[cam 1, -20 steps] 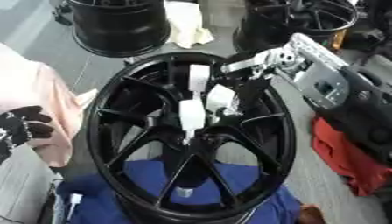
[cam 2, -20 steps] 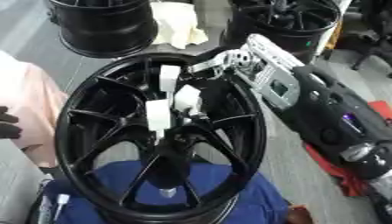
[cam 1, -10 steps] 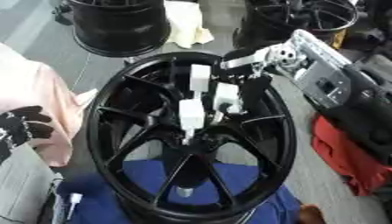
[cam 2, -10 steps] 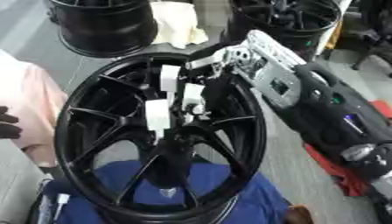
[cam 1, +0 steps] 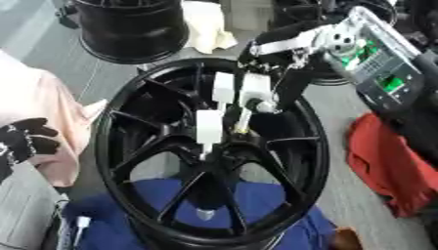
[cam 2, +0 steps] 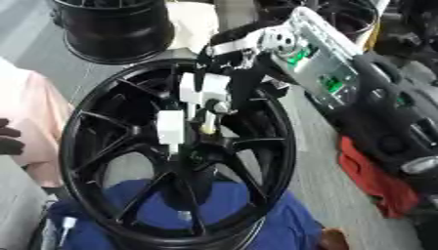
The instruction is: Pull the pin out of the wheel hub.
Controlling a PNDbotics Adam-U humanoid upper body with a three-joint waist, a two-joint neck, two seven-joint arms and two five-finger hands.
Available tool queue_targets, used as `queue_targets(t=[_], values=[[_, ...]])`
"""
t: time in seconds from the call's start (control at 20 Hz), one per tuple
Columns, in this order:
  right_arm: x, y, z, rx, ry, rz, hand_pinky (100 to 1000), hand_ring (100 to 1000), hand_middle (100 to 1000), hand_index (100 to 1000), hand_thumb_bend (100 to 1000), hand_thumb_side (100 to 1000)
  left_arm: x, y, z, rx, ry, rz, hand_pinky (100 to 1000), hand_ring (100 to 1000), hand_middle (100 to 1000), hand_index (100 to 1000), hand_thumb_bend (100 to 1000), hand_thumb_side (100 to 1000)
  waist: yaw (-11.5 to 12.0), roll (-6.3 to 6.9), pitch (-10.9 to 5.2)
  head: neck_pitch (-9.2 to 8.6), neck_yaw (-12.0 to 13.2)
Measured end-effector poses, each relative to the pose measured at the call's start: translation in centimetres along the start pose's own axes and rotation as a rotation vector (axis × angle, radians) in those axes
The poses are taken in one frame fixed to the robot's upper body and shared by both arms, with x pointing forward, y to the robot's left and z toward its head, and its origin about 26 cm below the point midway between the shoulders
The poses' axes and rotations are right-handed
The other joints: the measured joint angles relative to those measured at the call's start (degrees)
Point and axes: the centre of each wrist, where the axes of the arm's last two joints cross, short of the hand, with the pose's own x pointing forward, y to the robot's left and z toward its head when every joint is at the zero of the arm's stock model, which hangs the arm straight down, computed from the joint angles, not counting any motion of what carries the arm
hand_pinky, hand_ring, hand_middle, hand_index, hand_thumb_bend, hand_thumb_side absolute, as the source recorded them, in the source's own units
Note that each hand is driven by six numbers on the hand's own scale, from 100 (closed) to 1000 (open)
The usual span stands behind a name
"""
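Observation:
A black spoked wheel hub [cam 1: 128,161] lies on a blue cloth [cam 1: 265,215] in the middle. My right hand [cam 1: 248,93] comes in from the upper right on a silver and black arm and hangs over the hub's centre [cam 1: 208,163]. Its dark fingers [cam 1: 208,126] point down and grip a white block with a thin pale pin [cam 1: 242,121] below it. The pin's yellowish tip sits just above the spokes. My left hand [cam 1: 24,141], black and white, rests open at the left edge over a pink cloth, apart from the hub.
Two more black wheels stand behind, at the back left [cam 1: 128,29] and back right [cam 1: 299,12], with a cream rag [cam 1: 209,29] between them. A red object [cam 1: 389,171] lies right of the hub, a pink cloth [cam 1: 43,107] left of it. A small white item [cam 1: 82,223] lies bottom left.
My right wrist and upper fingers have risen and drawn toward the far side, with the pale pin moving up below the fingers. The left hand has not moved.

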Motion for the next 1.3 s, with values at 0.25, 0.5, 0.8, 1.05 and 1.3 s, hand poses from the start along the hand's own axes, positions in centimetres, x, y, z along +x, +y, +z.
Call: queue_targets(t=[0.25, 0.5, 0.8, 1.05, 1.3], values=[[-0.4, -1.7, 3.7, -0.08, 0.035, 0.002, 393, 414, 433, 516, 100, 100, -0.1, 0.0, 0.1, 0.001, 0.005, 0.002, 789, 746, 734, 894, 100, 741, -0.6, -0.46, -0.23, 0.04, 0.1], [-3.4, -1.0, 8.9, -0.213, 0.162, -0.059, 390, 407, 429, 518, 100, 100, 0.1, 0.1, 0.2, 0.006, 0.007, 0.001, 789, 746, 734, 894, 100, 742, -0.8, -0.68, -0.36, 0.02, 0.1], [-10.9, 7.1, 14.0, -0.433, 0.502, -0.259, 394, 407, 432, 533, 100, 100, 0.3, 0.3, 0.4, 0.016, 0.005, -0.002, 789, 746, 733, 893, 100, 741, -0.8, -0.6, 0.32, -0.64, -0.5], [-15.3, 16.1, 15.2, -0.542, 0.761, -0.471, 769, 796, 804, 944, 158, 378, 0.6, 0.5, 0.4, 0.023, -0.002, -0.008, 789, 746, 733, 894, 100, 742, -1.1, -0.39, 0.66, -1.11, -0.4], [-17.3, 23.3, 14.1, -0.768, 1.015, -0.615, 819, 845, 858, 965, 154, 430, 0.6, 0.5, 0.4, 0.024, -0.002, -0.008, 790, 746, 733, 894, 100, 741, -1.3, 0.34, 0.71, -1.16, 0.1]])
